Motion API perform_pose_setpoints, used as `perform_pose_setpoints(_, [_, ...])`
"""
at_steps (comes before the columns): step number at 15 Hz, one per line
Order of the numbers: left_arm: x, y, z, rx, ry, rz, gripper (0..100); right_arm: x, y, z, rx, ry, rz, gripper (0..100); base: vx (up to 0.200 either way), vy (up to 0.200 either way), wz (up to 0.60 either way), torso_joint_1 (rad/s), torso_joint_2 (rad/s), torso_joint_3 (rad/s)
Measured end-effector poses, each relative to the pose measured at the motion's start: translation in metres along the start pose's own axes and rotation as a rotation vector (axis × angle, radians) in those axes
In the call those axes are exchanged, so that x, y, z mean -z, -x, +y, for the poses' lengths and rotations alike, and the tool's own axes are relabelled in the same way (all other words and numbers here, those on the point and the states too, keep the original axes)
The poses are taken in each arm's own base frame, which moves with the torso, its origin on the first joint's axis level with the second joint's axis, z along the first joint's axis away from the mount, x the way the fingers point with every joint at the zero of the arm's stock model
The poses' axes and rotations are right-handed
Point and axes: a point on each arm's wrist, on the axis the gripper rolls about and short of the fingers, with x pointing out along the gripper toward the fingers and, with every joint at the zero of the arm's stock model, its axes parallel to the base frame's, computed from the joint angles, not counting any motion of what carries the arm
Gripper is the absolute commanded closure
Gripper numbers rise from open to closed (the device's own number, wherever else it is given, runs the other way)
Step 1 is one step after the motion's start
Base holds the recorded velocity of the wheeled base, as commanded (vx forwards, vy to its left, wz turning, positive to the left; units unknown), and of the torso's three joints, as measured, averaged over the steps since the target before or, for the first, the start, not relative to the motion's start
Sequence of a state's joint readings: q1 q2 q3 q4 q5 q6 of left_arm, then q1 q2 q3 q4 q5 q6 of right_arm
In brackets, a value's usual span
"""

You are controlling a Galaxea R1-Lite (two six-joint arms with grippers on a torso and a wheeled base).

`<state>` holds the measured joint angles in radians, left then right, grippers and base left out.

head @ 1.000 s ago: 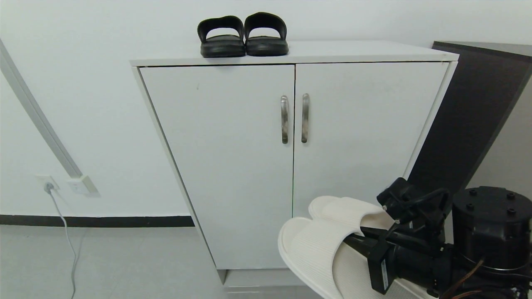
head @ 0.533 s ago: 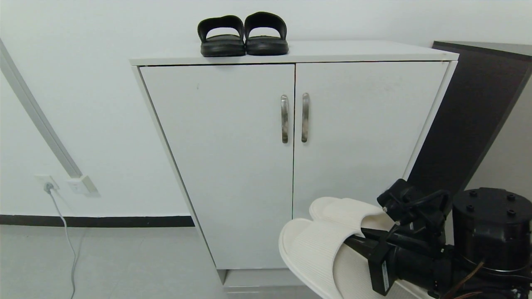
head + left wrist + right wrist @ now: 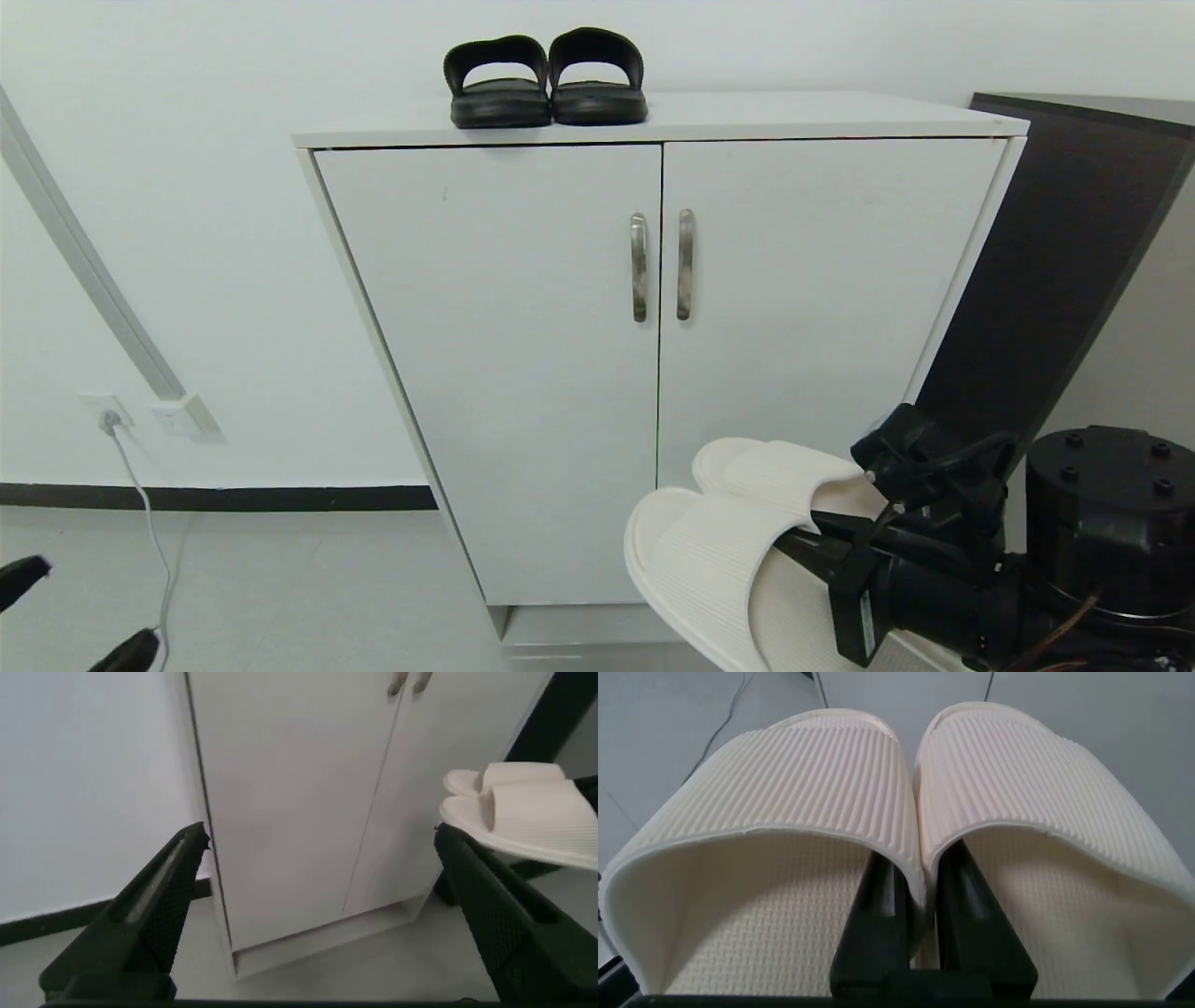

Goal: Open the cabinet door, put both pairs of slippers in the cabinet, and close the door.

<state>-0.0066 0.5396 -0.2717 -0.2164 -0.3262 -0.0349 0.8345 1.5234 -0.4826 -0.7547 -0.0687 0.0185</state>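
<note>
**Doors shut, one pair in hand, left arm free for the handle**

The cabinet is seen with both doors closed, so the step in hand is judged to be the opening of a door. The black slippers are set side by side on the cabinet top, at its near edge above the left door. The white slippers are held low and to the right, near the bottom of the right door but apart from it. They are gripped by the right gripper: one finger is pushed into each slipper, and the two inner walls are pinched together between them.

The left gripper is held low at the far left, near the floor and well apart from the handles, with its jaws spread wide and nothing between them.

The opening is best done by this free gripper. It should be raised and brought right to the left handle, an upright metal bar just beside the right handle. The wide jaws should be set around that one bar only, since the two bars stand close together. Once the jaws are closed, the door should be drawn along a curve about its left edge, where the hinges are presumed to be, rather than pulled straight back. The pull should be kept smooth, so that the black pair is not shaken off the top. The white pair should be kept back from the door's swing.
</note>
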Motion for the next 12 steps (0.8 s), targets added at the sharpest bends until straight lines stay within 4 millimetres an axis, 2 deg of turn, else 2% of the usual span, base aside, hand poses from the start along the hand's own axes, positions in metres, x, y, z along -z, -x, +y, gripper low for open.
perform_pose_setpoints(5, [-0.027,-0.064,0.010,0.180,0.004,0.029,0,0.000,0.000,0.000,0.000,0.000,0.001,100,0.000,0.000,0.00,0.000,0.00,0.000])
perform_pose_setpoints(8, [-0.044,-0.102,0.002,0.304,-0.001,0.037,0,0.000,0.000,0.000,0.001,0.000,0.000,100,0.000,0.000,0.00,0.000,0.00,0.000])
perform_pose_setpoints(12, [-0.067,-0.146,-0.020,0.437,-0.012,0.020,0,-0.002,0.002,0.000,0.002,-0.001,-0.017,100,0.000,0.000,0.00,0.000,0.00,0.000])
